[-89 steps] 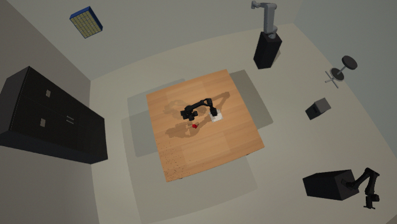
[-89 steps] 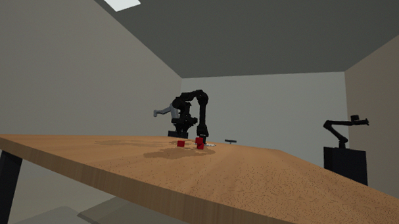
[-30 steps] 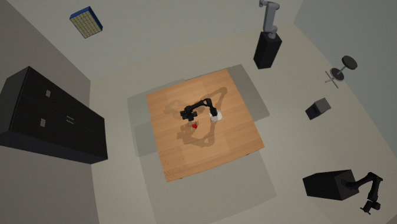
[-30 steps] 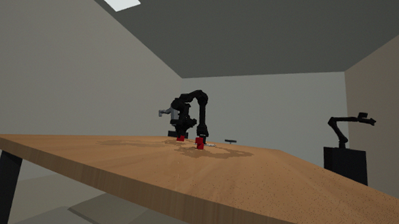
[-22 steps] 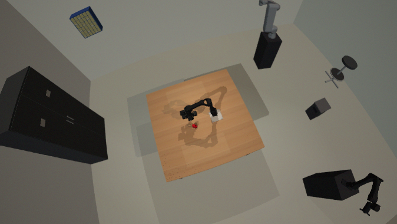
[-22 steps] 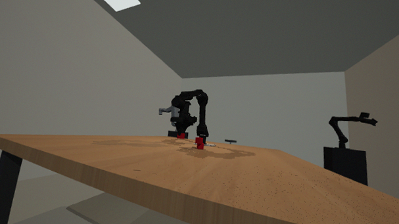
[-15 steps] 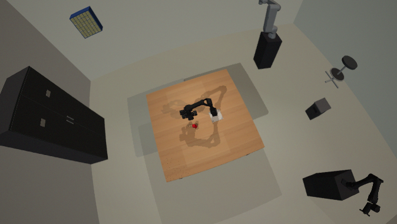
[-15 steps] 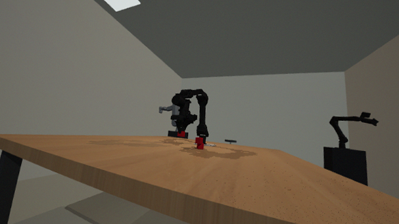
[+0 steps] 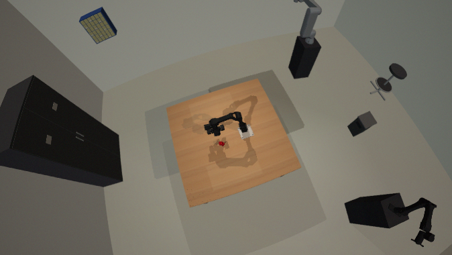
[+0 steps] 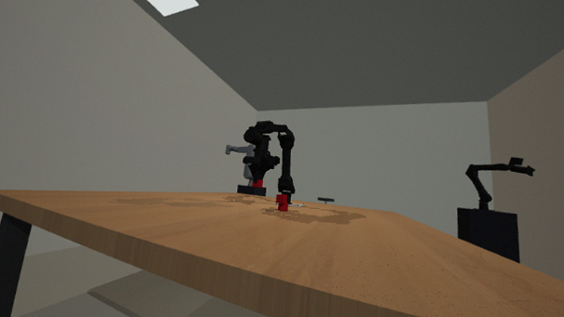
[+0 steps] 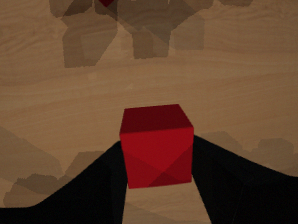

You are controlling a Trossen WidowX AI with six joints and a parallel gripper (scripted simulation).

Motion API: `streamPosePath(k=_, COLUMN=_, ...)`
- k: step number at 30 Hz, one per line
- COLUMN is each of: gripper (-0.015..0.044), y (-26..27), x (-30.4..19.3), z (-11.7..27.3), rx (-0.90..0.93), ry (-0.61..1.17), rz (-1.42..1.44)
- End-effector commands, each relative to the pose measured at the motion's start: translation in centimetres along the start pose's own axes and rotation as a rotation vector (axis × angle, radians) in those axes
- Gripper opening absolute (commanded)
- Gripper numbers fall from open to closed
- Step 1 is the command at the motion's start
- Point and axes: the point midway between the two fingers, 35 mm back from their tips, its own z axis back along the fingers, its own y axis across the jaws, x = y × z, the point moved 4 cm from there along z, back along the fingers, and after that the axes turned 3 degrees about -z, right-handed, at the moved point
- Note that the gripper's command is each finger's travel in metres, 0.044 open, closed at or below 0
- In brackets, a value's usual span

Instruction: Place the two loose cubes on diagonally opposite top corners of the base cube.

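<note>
Top: high over the room, steeply down, far off, whole table (image 9: 201, 174) (image 10: 172, 250) (image 11: 65, 95) in sight | Exterior: just above table height, near one edge, looking across toward the arm (image 9: 226, 118) (image 10: 286, 161) | Wrist: close-up, down past the fingers onto the wood | Shared, top and exterior: table, arm, second black arm (image 9: 427, 215) (image 10: 479, 182)

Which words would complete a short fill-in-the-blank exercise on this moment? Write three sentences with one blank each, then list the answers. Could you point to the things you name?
1. The cube (image 10: 257, 183) (image 11: 157, 157) between the jaws is coloured ____.
2. In the exterior view, the red stack (image 10: 282, 202) stands on the ____.
3. In the top view, the wall panel (image 9: 98, 25) has a frame coloured ____.

Missing words: red; table; blue.
</note>
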Motion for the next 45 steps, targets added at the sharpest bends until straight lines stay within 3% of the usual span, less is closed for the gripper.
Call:
streamPosePath(k=1, gripper=0.0105, y=0.1, x=0.0, z=0.8, rx=-0.001, ry=0.004, rz=0.007)
streamPosePath(k=12, gripper=0.0105, y=0.4, x=0.1, z=2.1, rx=0.008, ry=0.005, rz=-0.006)
streamPosePath(k=45, gripper=0.0105, y=2.5, x=6.7, z=1.5, rx=0.009, ry=0.004, rz=-0.915)
